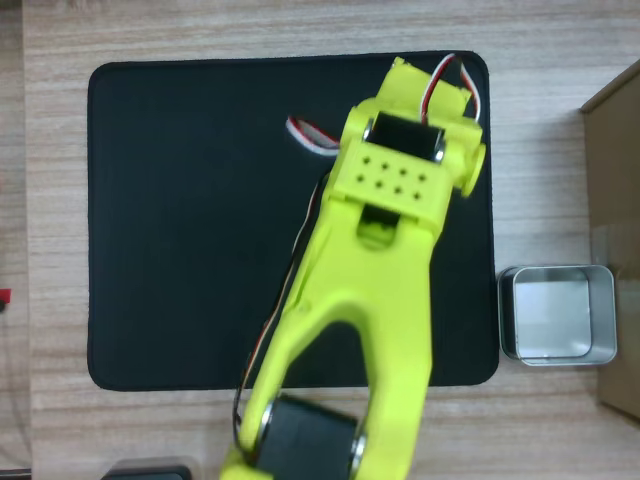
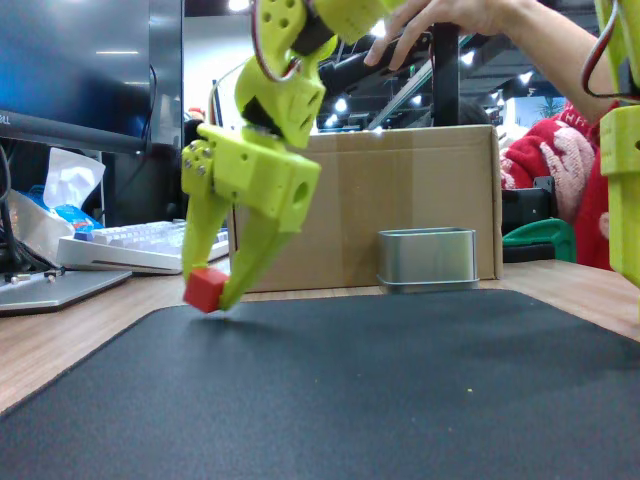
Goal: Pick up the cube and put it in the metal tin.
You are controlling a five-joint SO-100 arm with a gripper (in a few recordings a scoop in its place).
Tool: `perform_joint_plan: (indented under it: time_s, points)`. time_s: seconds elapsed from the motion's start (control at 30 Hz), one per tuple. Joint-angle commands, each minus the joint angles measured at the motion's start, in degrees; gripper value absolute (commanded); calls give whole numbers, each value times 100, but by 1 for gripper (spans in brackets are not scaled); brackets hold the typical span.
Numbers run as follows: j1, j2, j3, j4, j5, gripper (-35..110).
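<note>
Black mat [image 1: 180, 230] fills the middle of the overhead view, the lime-green arm [image 1: 370, 300] stretched up across it from the bottom edge. Cardboard box [image 2: 400, 205] stands behind in the fixed view, the metal tin [image 2: 427, 259] right in front of it, centre-right. Gripper [image 2: 212, 290] at left of frame is clamped on the cube [image 2: 206, 289], lifted just clear of the mat

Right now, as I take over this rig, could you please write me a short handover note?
Gripper: fingers shut on the cube, which looks just clear of the black mat in the fixed view.
Metal tin: on the wooden table beside the mat's right edge in the overhead view, nothing inside.
Done: cube grasped.
Left: carry it over the tin and release.
</note>
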Motion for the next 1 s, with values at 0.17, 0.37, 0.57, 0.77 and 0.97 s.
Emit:
perform_joint_plan:
  time_s: [0.17,0.37,0.57,0.77,0.97]
  points:
    - [0,2065,1371,-677,35,0]
    - [413,3190,1784,-729,-97,0]
    - [1107,3674,1846,-659,-475,0]
    - [1758,4280,1916,281,-949,0]
    - [2725,4518,2136,721,-2057,0]
